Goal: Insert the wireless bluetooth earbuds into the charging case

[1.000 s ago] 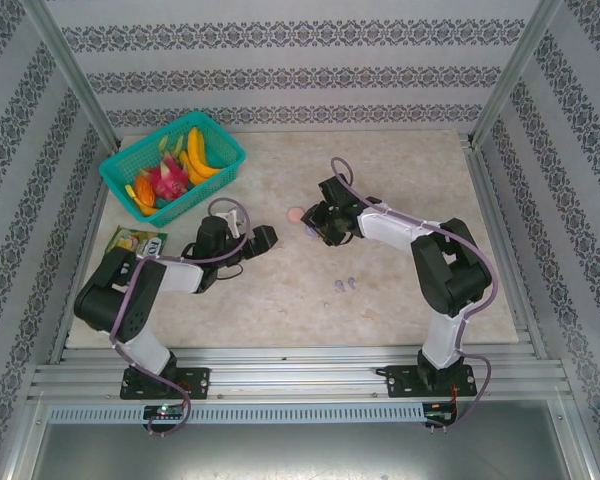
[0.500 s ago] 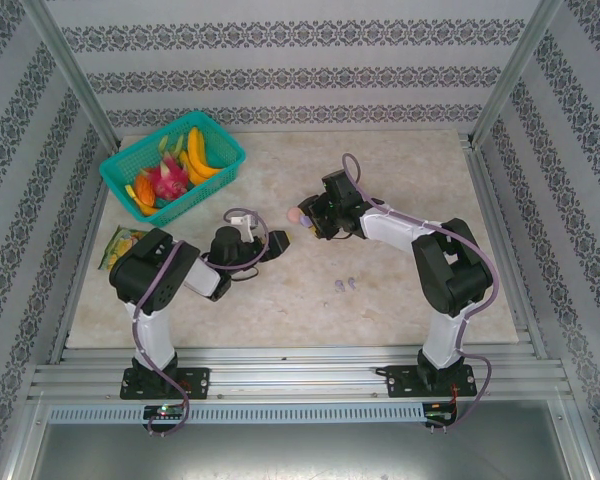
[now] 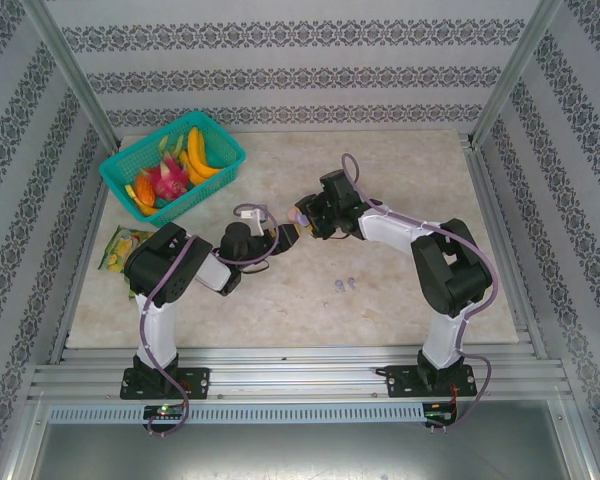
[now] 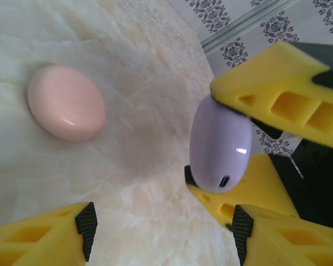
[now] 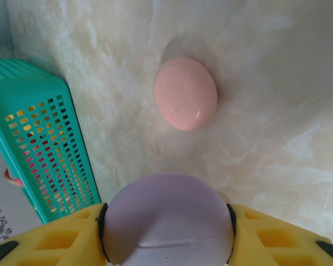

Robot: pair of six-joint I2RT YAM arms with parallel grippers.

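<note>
On the pale tabletop (image 3: 400, 300) the earbuds (image 3: 342, 285) lie loose. The right hand (image 3: 315, 215) grips the lilac charging case (image 4: 219, 144) aloft; the left hand (image 4: 161, 238), still open, is closing around it. Hazard: off-centre closure could dislodge the case.

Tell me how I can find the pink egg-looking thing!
Start at the teal basket of fruit in the far left corner, then look right toward the middle. The pink case lies alone on the table; the lilac case, same shape, is pinched in the right gripper.
</note>
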